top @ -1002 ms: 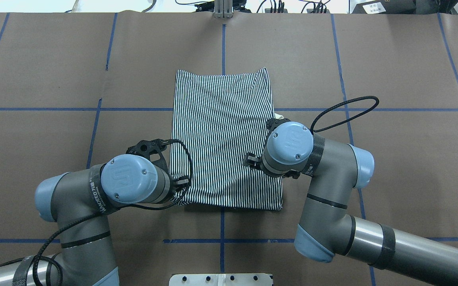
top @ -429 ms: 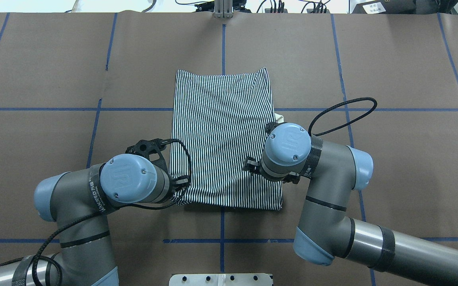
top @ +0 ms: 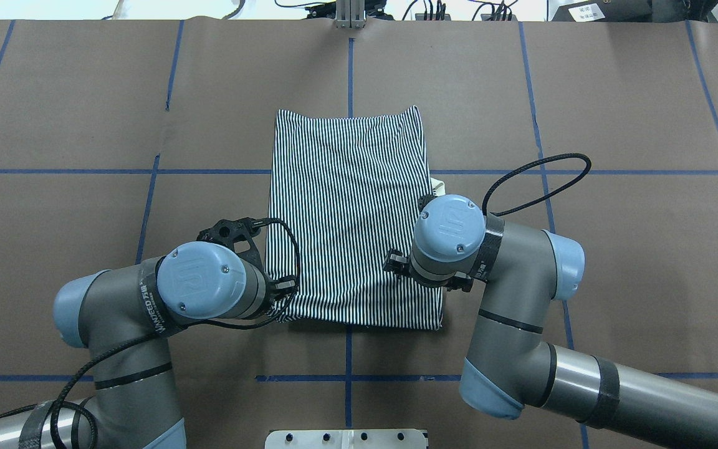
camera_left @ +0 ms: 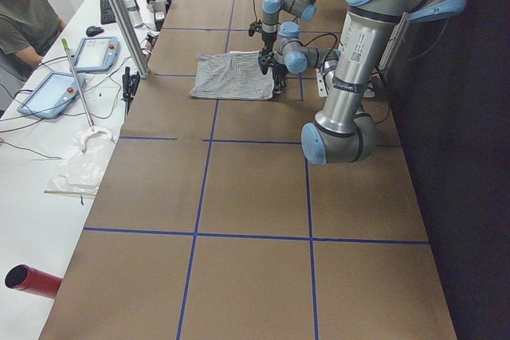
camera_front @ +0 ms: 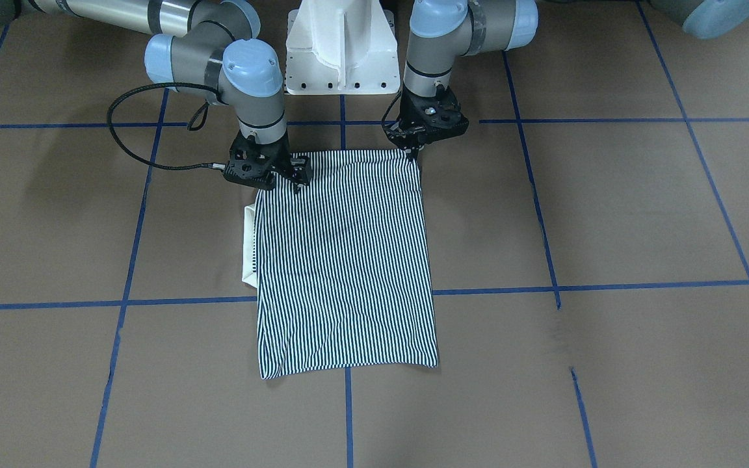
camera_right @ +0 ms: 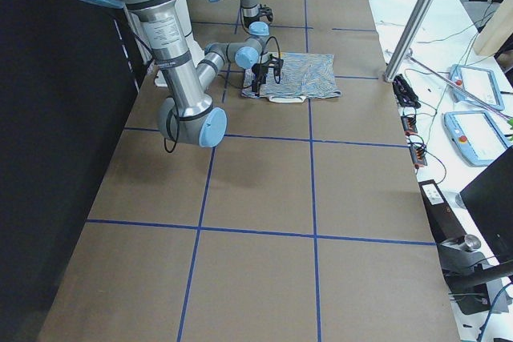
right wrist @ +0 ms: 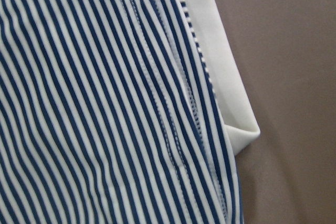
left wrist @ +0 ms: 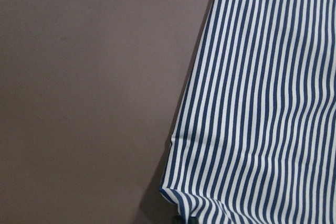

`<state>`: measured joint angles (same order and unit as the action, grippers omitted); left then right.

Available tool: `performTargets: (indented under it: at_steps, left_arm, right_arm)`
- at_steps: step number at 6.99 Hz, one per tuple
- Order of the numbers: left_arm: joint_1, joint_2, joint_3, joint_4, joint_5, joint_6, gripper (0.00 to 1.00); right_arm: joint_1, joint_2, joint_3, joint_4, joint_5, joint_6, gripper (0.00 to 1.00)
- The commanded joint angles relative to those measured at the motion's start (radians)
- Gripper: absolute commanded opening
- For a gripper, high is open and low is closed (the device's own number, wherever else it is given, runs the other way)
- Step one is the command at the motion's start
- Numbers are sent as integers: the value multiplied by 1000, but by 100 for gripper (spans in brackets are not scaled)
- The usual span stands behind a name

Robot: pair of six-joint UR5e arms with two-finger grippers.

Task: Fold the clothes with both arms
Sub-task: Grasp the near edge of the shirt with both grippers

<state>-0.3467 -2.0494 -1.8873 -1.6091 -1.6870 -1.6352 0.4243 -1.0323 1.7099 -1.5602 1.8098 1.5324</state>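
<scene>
Still flat, the polo shirt [top: 349, 218] lies folded into a tall striped rectangle in the middle of the surface [top: 614, 249], and its outline matches the frame from a second ago. A strip of cream collar [top: 437, 184] pokes out from under its right edge (the right wrist camera shows that collar folded to a corner beside the stitched hem).

At the shirt's near-left corner, the left end effector [camera_front: 413, 153] has its fingertips pressed together on the fabric, pinching the corner, which puckers and throws a small shadow in the left wrist view. That arm has hardly shifted since the earlier frames.

The right end effector [camera_front: 283, 179] sits low over the shirt's right side, close to the near edge. It is spread open, though its wrist hides it from above. Its blue wrist cap [top: 449, 227] has slid a little toward the robot along the right edge over the last second, and more of the collar now shows past it.

Blue tape lines [top: 348, 349] cross the brown surface around the shirt.
</scene>
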Motion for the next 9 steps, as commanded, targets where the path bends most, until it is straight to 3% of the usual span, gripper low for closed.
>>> performTargets:
  at_steps: [1, 2, 3, 4, 9]
  left_arm:
    - [0, 0, 1, 0, 1, 0, 0]
    - [0, 0, 1, 0, 1, 0, 0]
    - [0, 0, -1, 0, 1, 0, 0]
    - [0, 0, 1, 0, 1, 0, 0]
    - [-2, -2, 1, 0, 1, 0, 0]
  right_arm:
    - [-1, 1, -3, 0, 0, 0, 70]
    - [-1, 1, -3, 3, 2, 0, 38]
    - [-1, 1, -3, 6, 2, 0, 13]
    - [-1, 1, -3, 2, 2, -1, 2]
    - [-1, 0, -3, -1, 2, -1, 0]
